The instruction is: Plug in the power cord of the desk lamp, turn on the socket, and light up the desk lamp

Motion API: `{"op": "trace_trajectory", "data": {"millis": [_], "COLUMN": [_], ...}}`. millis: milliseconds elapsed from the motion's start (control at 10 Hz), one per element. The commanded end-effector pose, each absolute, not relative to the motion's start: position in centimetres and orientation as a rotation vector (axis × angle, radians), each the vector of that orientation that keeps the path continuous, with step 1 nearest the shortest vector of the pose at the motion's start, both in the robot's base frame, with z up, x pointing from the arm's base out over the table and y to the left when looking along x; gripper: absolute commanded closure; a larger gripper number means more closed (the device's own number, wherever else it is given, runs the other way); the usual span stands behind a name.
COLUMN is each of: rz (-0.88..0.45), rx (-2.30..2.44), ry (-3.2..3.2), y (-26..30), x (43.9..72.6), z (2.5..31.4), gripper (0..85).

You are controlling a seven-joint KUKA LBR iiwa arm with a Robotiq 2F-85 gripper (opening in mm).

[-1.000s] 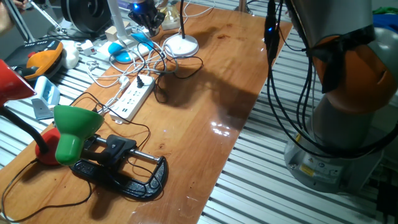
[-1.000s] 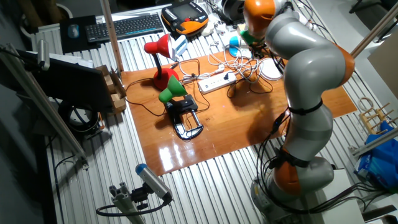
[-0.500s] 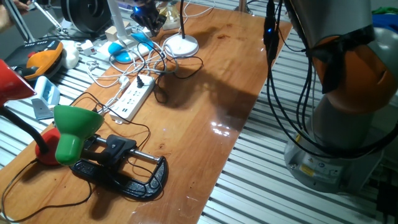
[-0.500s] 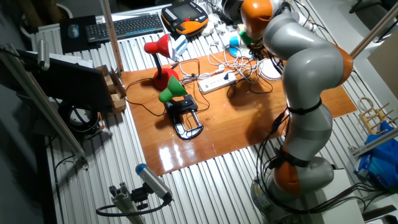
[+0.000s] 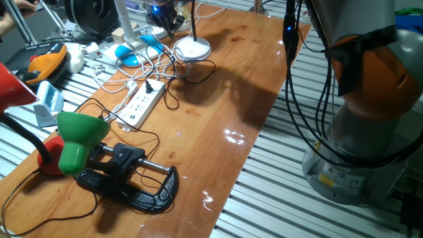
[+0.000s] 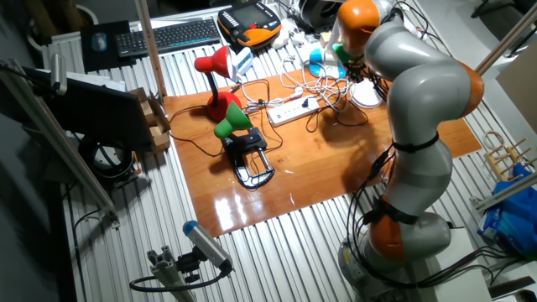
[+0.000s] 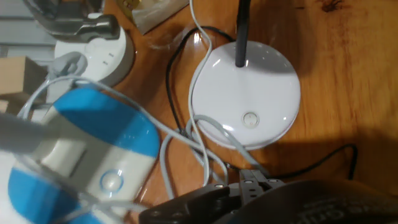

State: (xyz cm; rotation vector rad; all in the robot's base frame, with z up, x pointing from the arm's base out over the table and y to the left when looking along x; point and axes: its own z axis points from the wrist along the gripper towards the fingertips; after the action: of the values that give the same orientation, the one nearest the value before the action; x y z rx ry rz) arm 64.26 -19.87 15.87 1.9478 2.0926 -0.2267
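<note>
Moved: my gripper (image 5: 165,13) shifted right, closer to the desk lamp (image 5: 192,47) base.
Jaws: shut, empty.
Cord: power cord (image 5: 173,89) loops between lamp and socket (image 5: 141,106).

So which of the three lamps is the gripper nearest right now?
The desk lamp with the flat round white base and thin dark stem; the gripper hangs right beside it. The green-shaded clamp lamp and the red-shaded lamp stand at the table's other end.

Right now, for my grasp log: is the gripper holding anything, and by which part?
Nothing, by no part: the gripper hovers near the desk lamp, its jaws shut and empty.
</note>
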Motion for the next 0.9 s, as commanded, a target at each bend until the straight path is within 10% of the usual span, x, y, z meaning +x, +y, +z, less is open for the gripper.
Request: {"op": "trace_trajectory", "data": {"millis": [0, 800], "rz": [-0.224, -0.232], "rx": [1.939, 1.928], "ry": [2.082, 2.087], "y": [-20.5, -22.4], "x": [64.1, 63.8], "z": [15.6, 12.2], "gripper": [85.0, 85.0]}}
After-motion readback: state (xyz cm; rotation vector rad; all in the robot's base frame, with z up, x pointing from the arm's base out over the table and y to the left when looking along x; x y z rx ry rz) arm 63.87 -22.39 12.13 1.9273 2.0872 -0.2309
